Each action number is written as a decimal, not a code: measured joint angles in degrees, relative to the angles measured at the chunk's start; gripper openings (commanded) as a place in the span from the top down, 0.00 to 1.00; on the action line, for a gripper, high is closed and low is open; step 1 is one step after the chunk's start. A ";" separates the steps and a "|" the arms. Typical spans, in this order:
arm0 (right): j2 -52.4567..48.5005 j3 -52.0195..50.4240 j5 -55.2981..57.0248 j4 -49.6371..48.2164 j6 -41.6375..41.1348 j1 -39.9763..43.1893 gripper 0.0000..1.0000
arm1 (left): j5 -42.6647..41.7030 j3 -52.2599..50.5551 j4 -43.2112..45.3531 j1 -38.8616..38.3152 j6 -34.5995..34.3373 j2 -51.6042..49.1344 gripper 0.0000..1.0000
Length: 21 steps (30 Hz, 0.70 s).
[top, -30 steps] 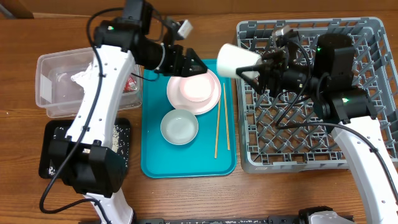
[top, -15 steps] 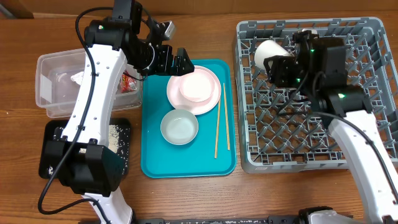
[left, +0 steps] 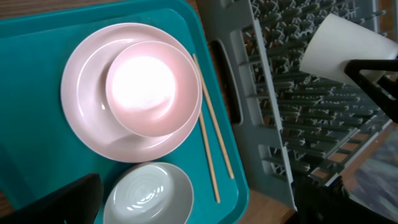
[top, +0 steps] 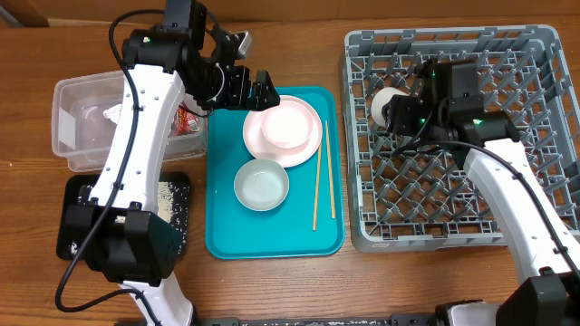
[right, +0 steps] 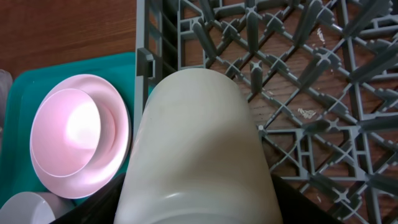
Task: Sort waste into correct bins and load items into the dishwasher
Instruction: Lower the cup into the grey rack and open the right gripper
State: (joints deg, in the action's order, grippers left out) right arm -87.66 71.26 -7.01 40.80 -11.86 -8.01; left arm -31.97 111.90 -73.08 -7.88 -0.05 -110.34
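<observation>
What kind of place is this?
Probably a lab bench staged as a dish-clearing station: a grey dish rack, a teal tray of bowls, a clear tub of waste, the right claw holding a white cup.

A white cup (right: 193, 155) is being shown between the black right fingers (right: 295, 208). Ahead of the black left fingers (left: 62, 202), a pale pink plate (left: 87, 124), pink bowl (left: 152, 87) and grey-white bowl (left: 149, 193) are being displayed on a teal tray (left: 37, 37), beside a grey grid-patterned rack (left: 280, 124).

A pink bowl (left: 152, 87) sits in a plate (left: 84, 124) on a teal tray (left: 37, 37), with a grey bowl (left: 149, 193) just below and chopsticks (left: 208, 149) along the plate's right rim. Right of the tray is the rack (left: 280, 124), with a white cup (left: 342, 46) tilted over it
</observation>
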 measured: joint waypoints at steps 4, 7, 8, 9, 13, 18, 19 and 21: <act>-0.11 0.00 -0.07 -0.04 -0.11 0.00 0.57 | 1.09 0.00 0.02 0.00 0.00 0.00 0.00; -0.83 0.00 -0.09 -0.26 -0.11 0.00 0.57 | 1.40 0.00 0.04 0.00 0.00 0.00 0.00; -1.40 0.00 -0.07 -0.50 -0.11 0.00 0.57 | 1.42 0.00 0.04 0.00 0.00 0.00 0.00; -1.95 0.00 -0.07 -0.66 -0.15 0.00 0.57 | 1.46 0.00 0.07 0.00 0.00 0.00 0.00; -4.20 0.00 -0.24 -0.76 -0.13 0.00 0.57 | 1.66 0.00 0.09 0.00 0.00 0.00 0.00; -4.76 0.00 -0.28 -0.87 -0.13 0.00 0.56 | 1.84 0.00 0.22 0.00 0.00 0.00 0.00; -4.76 0.00 -0.28 -0.90 -0.13 0.00 0.55 | 1.84 0.00 0.20 0.00 0.00 0.00 0.00; -4.76 0.00 -0.28 -0.90 -0.13 -0.02 0.55 | 1.84 0.00 0.22 0.00 0.00 0.00 0.00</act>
State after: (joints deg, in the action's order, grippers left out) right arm -92.42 71.26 -7.29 39.90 -11.99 -8.03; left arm -30.13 111.90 -72.86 -7.88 -0.05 -110.34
